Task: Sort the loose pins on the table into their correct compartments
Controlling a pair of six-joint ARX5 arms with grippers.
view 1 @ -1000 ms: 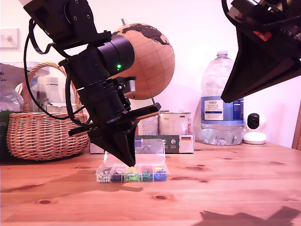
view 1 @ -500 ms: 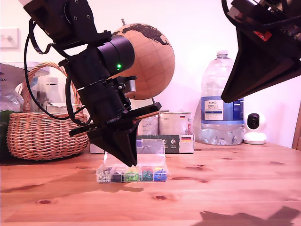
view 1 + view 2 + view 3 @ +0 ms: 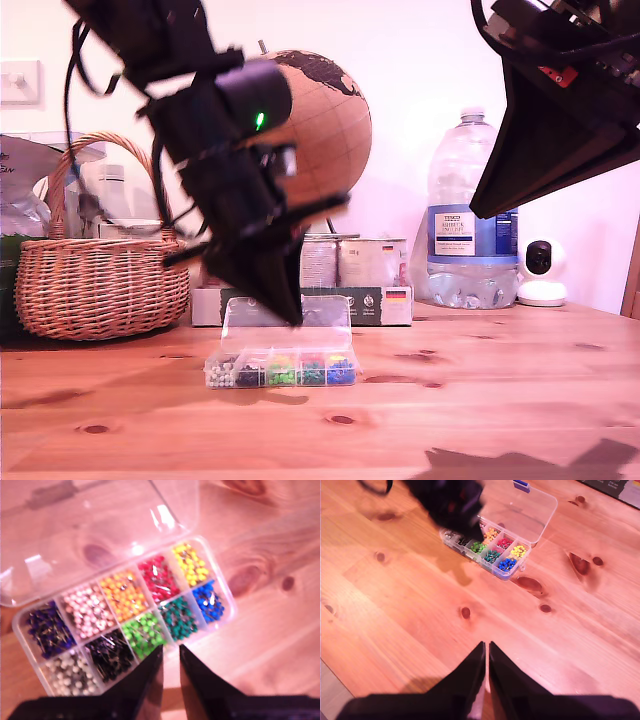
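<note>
Exterior view: my first gripper (image 3: 288, 312) hangs blurred above the open pin box (image 3: 282, 369) on the table (image 3: 480, 420); basket (image 3: 95, 285) at the exterior view's left.

First wrist view: jaws a narrow slit, nothing between them, over the light green compartment (image 3: 144, 634).

Second wrist view: my second gripper (image 3: 486, 652) nearly closed, empty, high over bare wood. No loose pins visible.

The clear organiser box (image 3: 125, 620) is seen lying flat on the pine table (image 3: 480, 420), lid hinged open, its compartments (image 3: 145, 632) packed with colour-sorted pins; loose pins cannot be made out.
</note>
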